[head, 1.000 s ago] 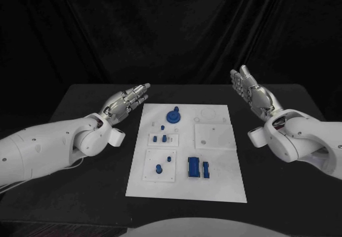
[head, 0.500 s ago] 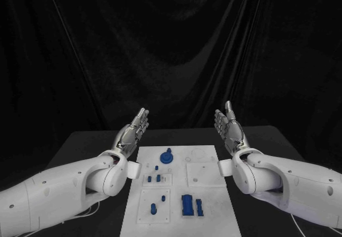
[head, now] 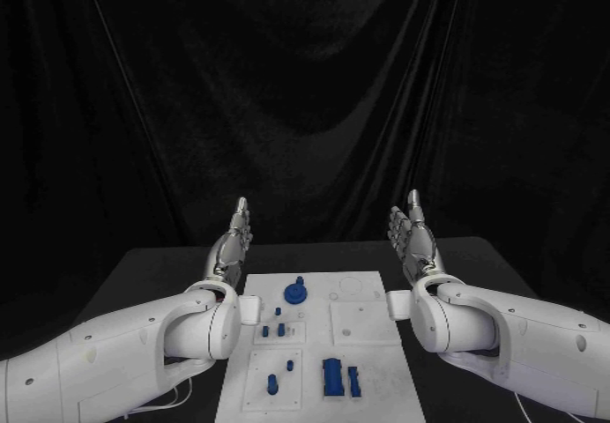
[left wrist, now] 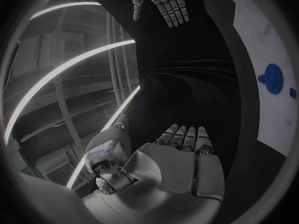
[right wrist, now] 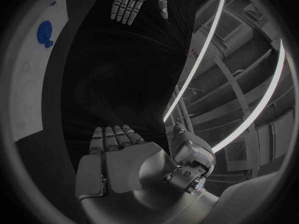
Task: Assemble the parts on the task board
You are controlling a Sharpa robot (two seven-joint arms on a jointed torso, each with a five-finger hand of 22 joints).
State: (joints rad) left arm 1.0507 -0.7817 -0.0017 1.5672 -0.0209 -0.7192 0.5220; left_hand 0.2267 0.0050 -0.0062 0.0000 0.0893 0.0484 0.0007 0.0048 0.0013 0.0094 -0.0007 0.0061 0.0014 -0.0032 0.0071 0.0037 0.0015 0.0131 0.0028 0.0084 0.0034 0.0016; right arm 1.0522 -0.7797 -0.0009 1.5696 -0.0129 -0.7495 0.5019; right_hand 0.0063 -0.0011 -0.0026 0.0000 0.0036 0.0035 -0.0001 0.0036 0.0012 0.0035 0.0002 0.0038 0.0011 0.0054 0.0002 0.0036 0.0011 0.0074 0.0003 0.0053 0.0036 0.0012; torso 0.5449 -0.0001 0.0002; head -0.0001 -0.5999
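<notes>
The white task board lies lengthwise in the middle of the black table. On it are a round blue part at the far end, small blue pegs midway, and larger blue blocks near the front. My left hand is raised flat beside the board's far left corner, fingers straight, holding nothing. Raised the same way at the far right is my right hand, also with nothing in it. The round blue part and the right hand appear in the left wrist view; the left hand appears in the right wrist view.
Black table extends on both sides of the board, with a black curtain behind. My two white forearms flank the board's sides. The board's far right part holds a pale square plate with no blue parts.
The camera has tilted up, shifting the whole picture. Both hands have swung from the board's sides to upright, palms facing each other, at the board's far corners.
</notes>
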